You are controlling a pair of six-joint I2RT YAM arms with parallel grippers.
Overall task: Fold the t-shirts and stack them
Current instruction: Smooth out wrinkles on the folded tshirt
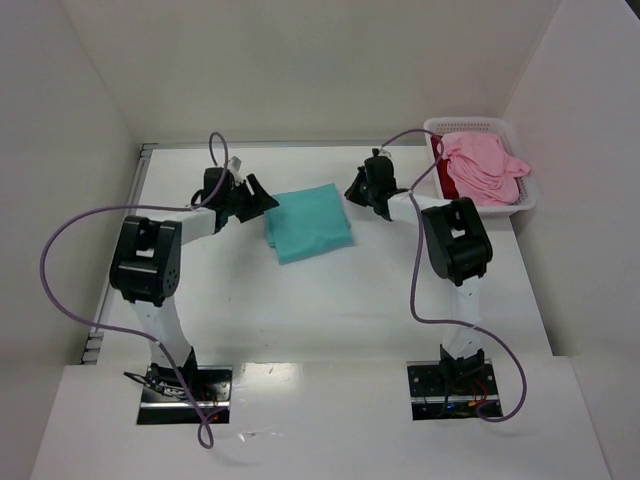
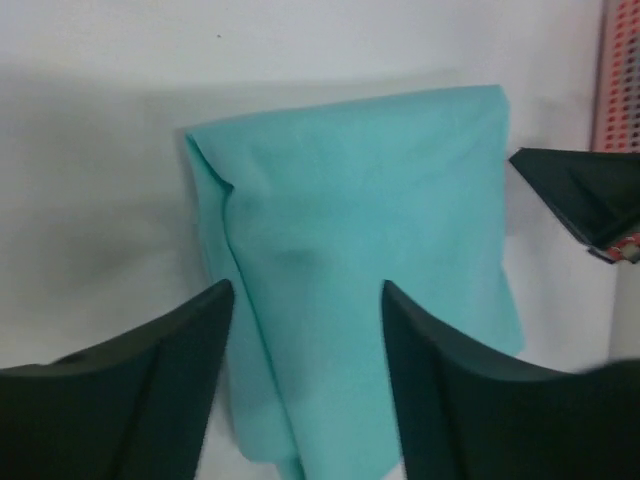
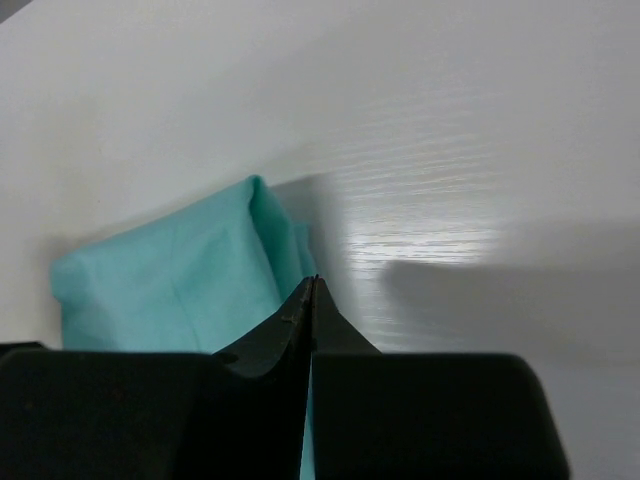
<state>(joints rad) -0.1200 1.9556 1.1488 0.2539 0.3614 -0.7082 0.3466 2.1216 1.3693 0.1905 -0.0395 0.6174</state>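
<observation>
Teal t-shirt: folded into a rough rectangle, lying flat on the white surface, mid-way between my two arms and slightly skewed.
Left gripper: open, with a clear gap between the fingers. It sits just beside the shirt's left edge. In the left wrist view the teal cloth shows through the gap and nothing is pinched.
Right gripper: closed, fingers pressed flat together. It is at the shirt's far right corner. I cannot tell whether it touches the cloth.
Pink t-shirt: crumpled and heaped in the white basket at the far right corner of the surface.
Dark red t-shirt: only a sliver shows, under the pink one at the basket's left side.
</observation>
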